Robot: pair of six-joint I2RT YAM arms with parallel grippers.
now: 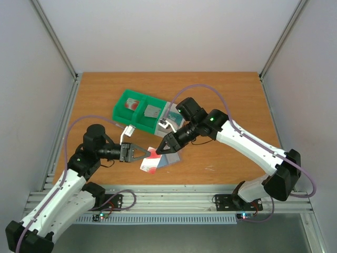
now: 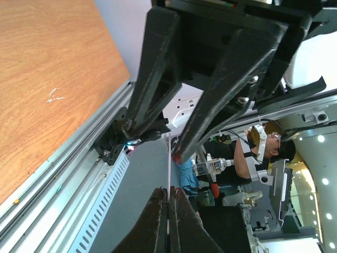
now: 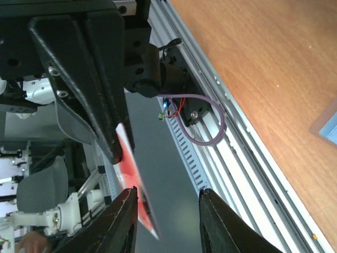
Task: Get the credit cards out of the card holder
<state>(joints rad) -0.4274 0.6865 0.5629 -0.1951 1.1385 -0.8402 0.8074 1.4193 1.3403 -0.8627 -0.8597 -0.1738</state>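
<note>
My left gripper [image 1: 145,153] is shut on a white credit card with a red-pink patch [image 1: 151,161] and holds it above the table. In the left wrist view the card [image 2: 169,179] shows edge-on between the closed fingers [image 2: 152,221]. My right gripper [image 1: 160,148] is open and empty, facing the left one. In the right wrist view [image 3: 167,197] the red card [image 3: 130,176] hangs just beside its left finger [image 3: 124,221]. The slate-blue card holder [image 1: 171,157] lies on the table under the right gripper, partly hidden; its corner shows in the right wrist view [image 3: 327,124]. I cannot see a grey card with a dark stripe.
A green-and-white three-compartment tray [image 1: 138,122] stands behind the grippers, with card-like items in its compartments. The metal rail [image 1: 174,195] runs along the table's near edge. Bare wood [image 1: 231,95] lies to the right and at the back.
</note>
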